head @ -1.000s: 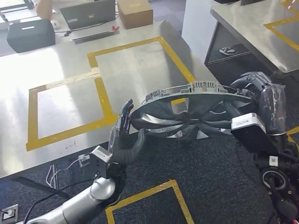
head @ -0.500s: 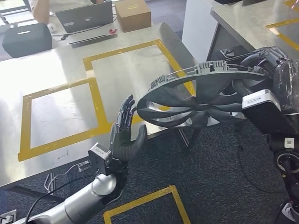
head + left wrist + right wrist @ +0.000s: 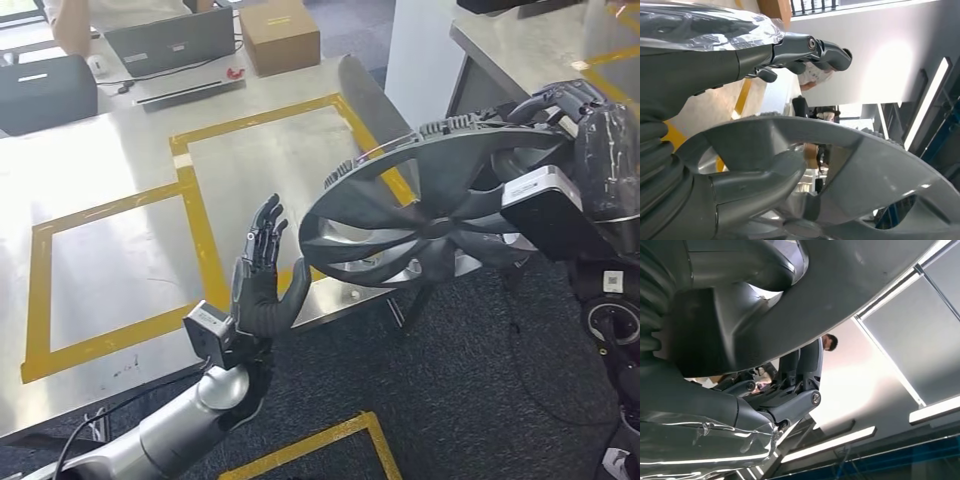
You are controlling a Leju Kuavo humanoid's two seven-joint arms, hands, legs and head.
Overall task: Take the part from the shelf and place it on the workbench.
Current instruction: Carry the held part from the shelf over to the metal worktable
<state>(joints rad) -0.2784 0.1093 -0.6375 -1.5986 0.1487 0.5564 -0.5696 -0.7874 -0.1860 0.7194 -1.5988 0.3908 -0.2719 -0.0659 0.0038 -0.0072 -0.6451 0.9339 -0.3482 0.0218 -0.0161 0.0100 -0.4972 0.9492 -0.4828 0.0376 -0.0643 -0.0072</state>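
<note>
While the grey fan-wheel part (image 3: 423, 205) hangs tilted over the workbench (image 3: 113, 150) corner, I see my right hand (image 3: 573, 130) gripping its far rim, and my left hand (image 3: 260, 275), fingers spread and upright, holding nothing beside its near edge.

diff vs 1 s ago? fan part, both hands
The fan part has tipped up on the right robot hand side and risen in the head view, now slanting down toward the left robot hand. The left hand has drawn back from the rim, palm open with a gap. The camera shifted too, so the workbench slid in frame. Unchanged: the right hand holds the part, still in the air.
</note>
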